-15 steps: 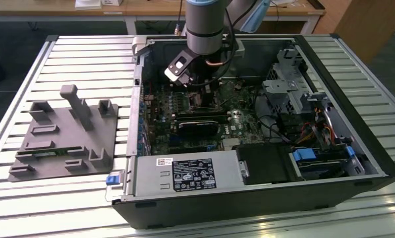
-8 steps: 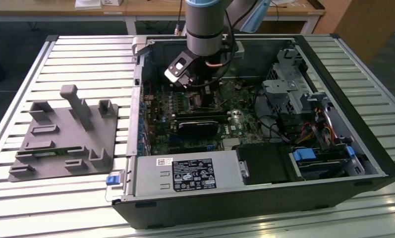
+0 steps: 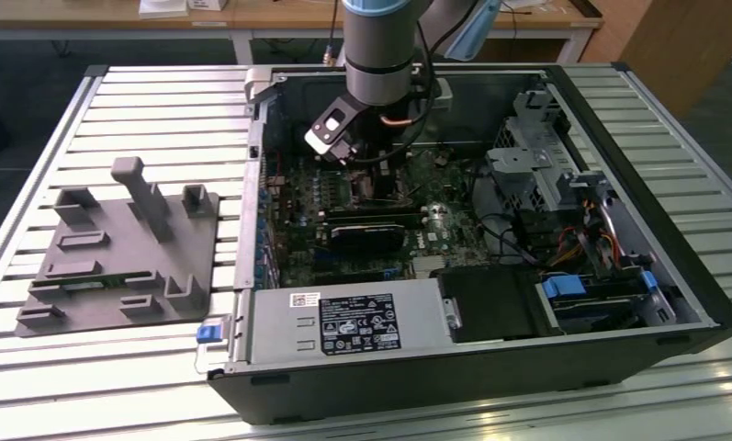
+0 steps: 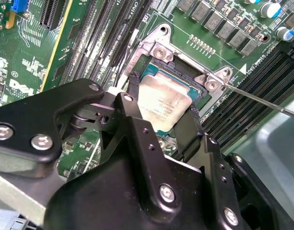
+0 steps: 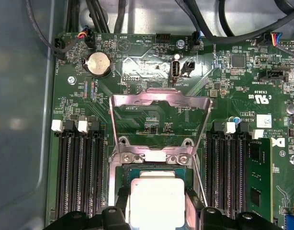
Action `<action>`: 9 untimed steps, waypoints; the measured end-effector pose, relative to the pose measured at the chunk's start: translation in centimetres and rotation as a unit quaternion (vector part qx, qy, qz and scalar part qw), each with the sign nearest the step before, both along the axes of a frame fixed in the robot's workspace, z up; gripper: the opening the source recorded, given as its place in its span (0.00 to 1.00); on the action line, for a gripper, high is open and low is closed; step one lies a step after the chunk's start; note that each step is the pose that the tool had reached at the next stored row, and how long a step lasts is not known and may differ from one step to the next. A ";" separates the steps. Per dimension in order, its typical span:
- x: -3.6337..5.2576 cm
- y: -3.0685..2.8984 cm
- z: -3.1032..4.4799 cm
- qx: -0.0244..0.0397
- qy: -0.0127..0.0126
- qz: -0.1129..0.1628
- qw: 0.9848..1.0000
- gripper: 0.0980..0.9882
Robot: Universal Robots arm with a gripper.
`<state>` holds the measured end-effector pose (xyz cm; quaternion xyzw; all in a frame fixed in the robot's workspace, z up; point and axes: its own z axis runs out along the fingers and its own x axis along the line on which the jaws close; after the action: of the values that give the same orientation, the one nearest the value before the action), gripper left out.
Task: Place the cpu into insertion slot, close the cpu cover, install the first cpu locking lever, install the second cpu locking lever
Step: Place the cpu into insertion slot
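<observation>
Cpu [image 4: 161, 98]: gripped at two opposite edges by the black fingers [image 4: 192, 122] of the claw [image 4: 162, 109], dull silvery top facing up. Clenched on it, then, not released. Positioned directly below the claw, within the frame of the insertion slot [image 4: 183, 74]; cannot tell whether fully seated or hovering just above the contacts.

Just past the fingertips in the first wrist view: cpu cover [image 5: 132, 99], standing open and tipped back off the slot, with green board visible through its window. Close beside one finger: a thin metal locking lever [image 4: 262, 99], angled outward over the memory slots [image 5: 77, 177]. More of those black slots on the claw's other side too, with one green module [image 5: 259, 184] fitted.

In the exterior view: lowered into the open computer case [image 3: 659, 303], itself lying on the slatted bench [image 3: 157, 110]. Well apart from the claw, toward the exterior view's left: a grey fixture plate [image 3: 120, 257] resting on the bench.
</observation>
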<state>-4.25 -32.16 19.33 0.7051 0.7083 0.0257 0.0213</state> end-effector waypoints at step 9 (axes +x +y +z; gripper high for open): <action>0.00 0.01 -0.05 0.000 0.000 0.000 1.000 0.49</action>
<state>-4.24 -32.15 19.28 0.7051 0.7083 0.0258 0.0213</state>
